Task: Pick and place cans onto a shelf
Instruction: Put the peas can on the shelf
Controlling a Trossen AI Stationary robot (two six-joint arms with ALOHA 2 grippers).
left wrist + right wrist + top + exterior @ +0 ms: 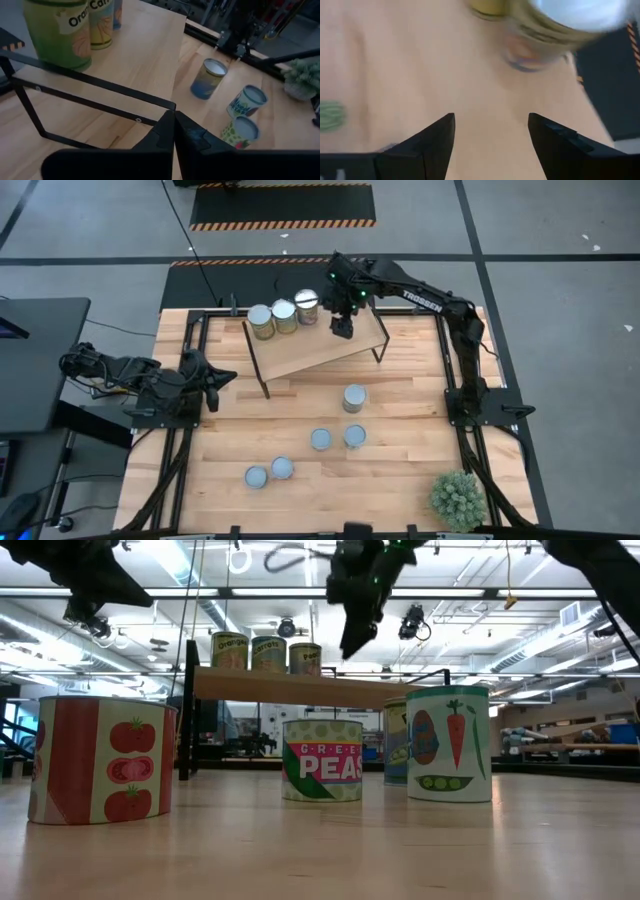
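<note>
The right end effector hangs over the shelf, released, its two dark fingers spread with bare light wood showing between them. Just beside it, toward the shelf's back edge, stand three taller cans in a row: the nearest can almost at the fingers, the middle can next to it, and the far can at the row's end. In the low view their yellowish-green labels carry writing, and the left wrist view reads "Ora…" on one and "Carr…" on its neighbour. The arm behind the right end effector bears the word "TROSSEN". Below the right end effector, down on the desk, a fourth tall can stands near the shelf's front legs; further away sit four shorter cans, two close together and two more touching each other. The low view shows their labels: one with red tomatoes, one reading "PEAS", one with a carrot and peas. The left end effector rests clenched, fingertips together, off the shelf's left leg, well apart from every can. A green spiky plant sits at the desk's near right corner.
</note>
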